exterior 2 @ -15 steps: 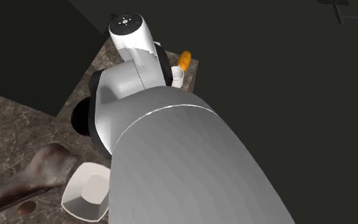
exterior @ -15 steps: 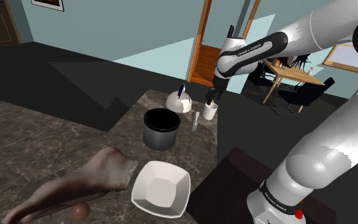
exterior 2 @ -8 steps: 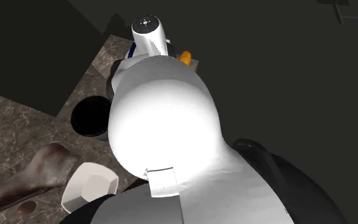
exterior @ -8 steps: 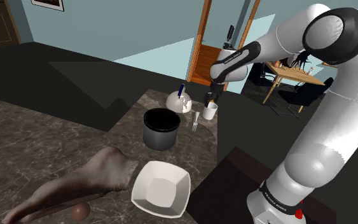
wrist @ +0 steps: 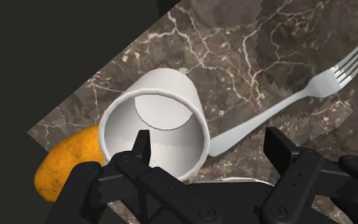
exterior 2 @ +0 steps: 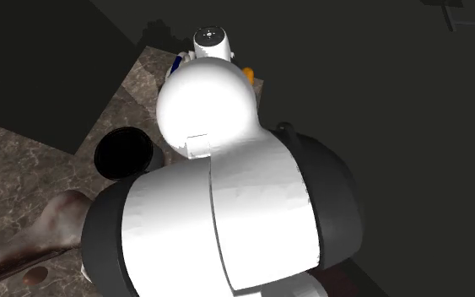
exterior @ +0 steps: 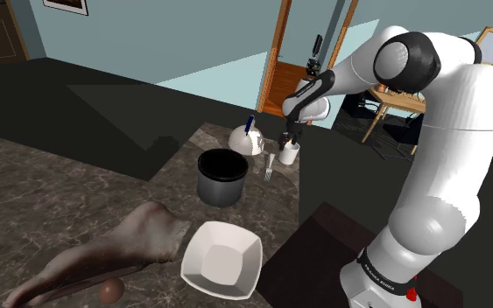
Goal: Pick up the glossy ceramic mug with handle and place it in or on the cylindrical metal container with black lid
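White glossy mug (wrist: pixel 165 95) upright on dark veined marble counter (wrist: pixel 247 38), silver fork (wrist: pixel 285 105) just beside. Black gripper (wrist: pixel 209 143) fingers spread, one tip over the mug's rim, clasping nothing. Lettering low on white arm (exterior: pixel 450 131) unreadable.

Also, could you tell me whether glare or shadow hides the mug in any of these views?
Wrist view: the white mug is evenly lit, softly shaded inside, no glare. Shoulder view: it shows plain white at the hand, no hard shadow. Second exterior view: the arm, washed out by a highlight, covers much of the counter.
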